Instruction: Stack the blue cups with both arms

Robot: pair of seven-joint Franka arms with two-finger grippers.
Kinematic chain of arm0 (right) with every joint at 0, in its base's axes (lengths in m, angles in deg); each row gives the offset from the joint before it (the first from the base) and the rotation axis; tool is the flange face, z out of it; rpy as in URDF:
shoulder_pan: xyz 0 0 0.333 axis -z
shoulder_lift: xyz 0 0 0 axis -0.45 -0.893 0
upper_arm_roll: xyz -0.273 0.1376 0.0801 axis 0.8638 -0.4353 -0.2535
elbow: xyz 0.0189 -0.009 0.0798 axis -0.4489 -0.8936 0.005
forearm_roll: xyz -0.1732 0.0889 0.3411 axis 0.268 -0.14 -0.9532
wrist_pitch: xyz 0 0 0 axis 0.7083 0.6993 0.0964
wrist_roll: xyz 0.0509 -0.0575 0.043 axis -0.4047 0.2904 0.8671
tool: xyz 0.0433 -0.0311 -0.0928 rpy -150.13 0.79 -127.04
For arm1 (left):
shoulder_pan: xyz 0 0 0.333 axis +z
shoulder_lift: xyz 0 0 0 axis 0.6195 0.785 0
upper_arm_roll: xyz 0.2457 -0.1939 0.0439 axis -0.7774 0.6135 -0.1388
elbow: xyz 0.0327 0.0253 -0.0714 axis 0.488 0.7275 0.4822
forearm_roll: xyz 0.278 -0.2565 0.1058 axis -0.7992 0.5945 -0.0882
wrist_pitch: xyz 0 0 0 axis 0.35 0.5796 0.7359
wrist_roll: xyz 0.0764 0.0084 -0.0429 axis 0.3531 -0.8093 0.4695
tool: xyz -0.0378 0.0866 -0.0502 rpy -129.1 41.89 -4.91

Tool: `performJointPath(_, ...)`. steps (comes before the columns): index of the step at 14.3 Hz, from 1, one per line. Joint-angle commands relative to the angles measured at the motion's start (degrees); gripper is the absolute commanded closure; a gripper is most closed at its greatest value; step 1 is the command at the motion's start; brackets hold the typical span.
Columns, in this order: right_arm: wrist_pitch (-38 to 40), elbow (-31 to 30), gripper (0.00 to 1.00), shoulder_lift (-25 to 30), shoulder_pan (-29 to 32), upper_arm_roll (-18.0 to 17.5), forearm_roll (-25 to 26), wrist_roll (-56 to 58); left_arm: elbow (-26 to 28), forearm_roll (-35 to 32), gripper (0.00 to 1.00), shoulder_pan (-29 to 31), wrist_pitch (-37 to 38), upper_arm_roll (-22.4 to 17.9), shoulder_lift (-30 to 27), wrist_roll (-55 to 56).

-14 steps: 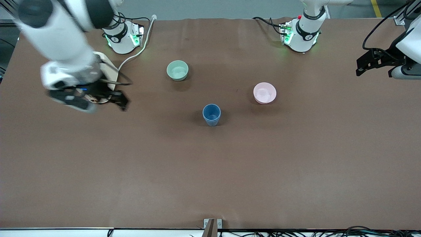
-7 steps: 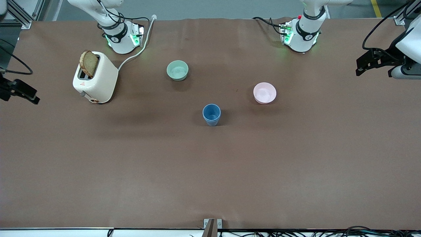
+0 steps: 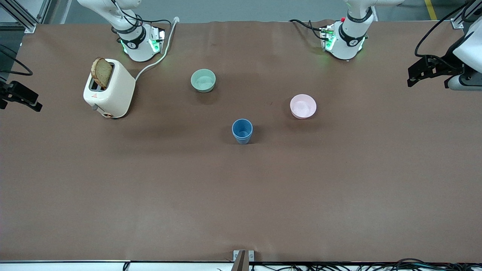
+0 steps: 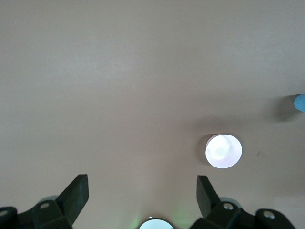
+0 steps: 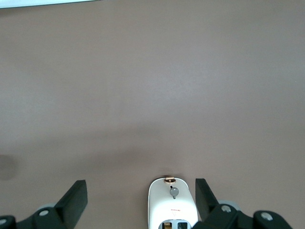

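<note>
Front view: one blue cup (image 3: 242, 131) stands upright mid-desk (image 3: 241, 195), apparently the two cups already nested, nearer the camera than the pink bowl (image 3: 303, 106). Both arms wait: left gripper (image 3: 423, 71) and right gripper (image 3: 20, 98) hang over opposite desk ends, empty. Wrist views alone show both sets of fingers (image 4: 76, 193) spread, the right's over the toaster (image 5: 172, 204).

In the frame's middle the stacked blue cups (image 3: 242, 130) stand well apart from the pink bowl (image 3: 303, 106), the pale green bowl (image 3: 203, 80) and the toaster (image 3: 109, 89), with bare brown table (image 3: 241, 203) filling the lower half.
</note>
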Motion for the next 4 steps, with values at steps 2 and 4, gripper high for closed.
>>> performJointPath(2,0.4,-0.3,0.00,0.4,-0.3,-0.1,0.2,0.5,-1.0,0.0,0.00,0.2,-0.3,0.1,-0.4,0.2)
performJointPath(4,0.4,-0.3,0.00,0.4,-0.3,-0.1,0.2,0.5,-1.0,0.0,0.00,0.2,-0.2,0.1,-0.3,0.3)
